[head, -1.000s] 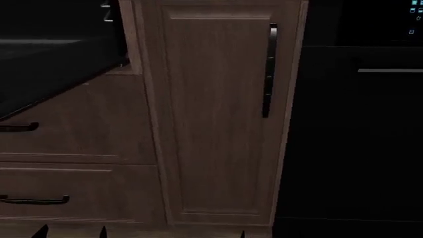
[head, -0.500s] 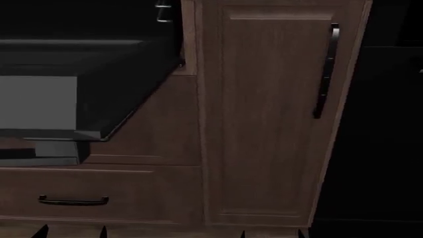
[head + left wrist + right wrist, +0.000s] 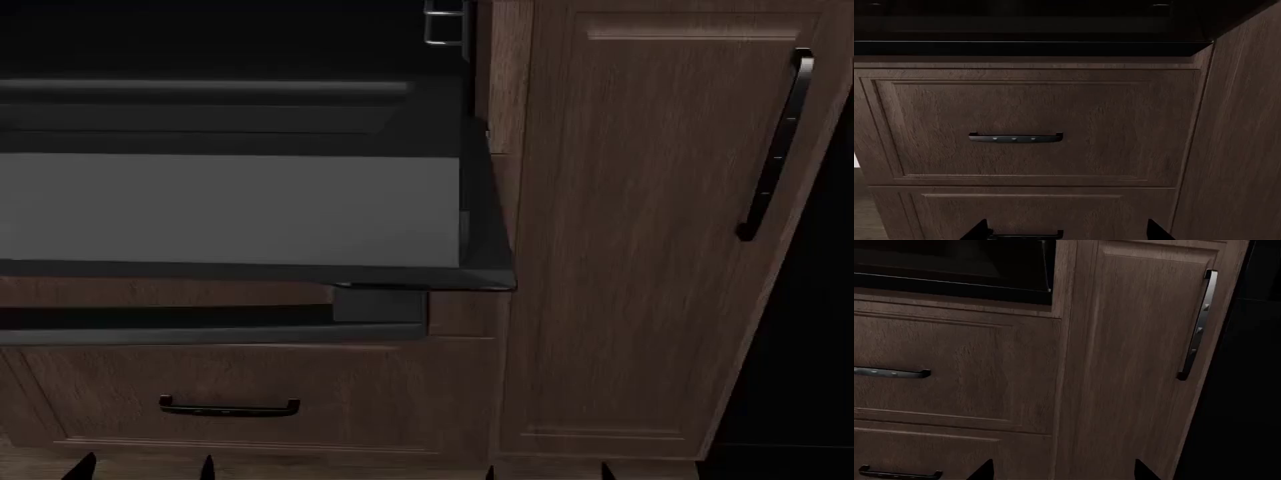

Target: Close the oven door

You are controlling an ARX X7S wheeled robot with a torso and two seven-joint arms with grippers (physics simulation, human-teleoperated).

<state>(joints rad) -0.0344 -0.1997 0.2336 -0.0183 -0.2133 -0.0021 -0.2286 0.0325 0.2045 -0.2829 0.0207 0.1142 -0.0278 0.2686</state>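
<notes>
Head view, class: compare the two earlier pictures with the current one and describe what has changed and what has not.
The view has swung left: the wood cabinet door with its black vertical handle slid from centre to the right side, and the black appliance front has almost left the picture. The open oven door now fills the left, showing its grey inner face. Nothing was grasped; the oven door stays open and the fingertips remain at the bottom edge.

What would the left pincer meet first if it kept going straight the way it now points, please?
Probably the upper wood drawer front, near its handle, below the open oven door. Depth is unclear; the left pincer shows only fingertips.
</notes>
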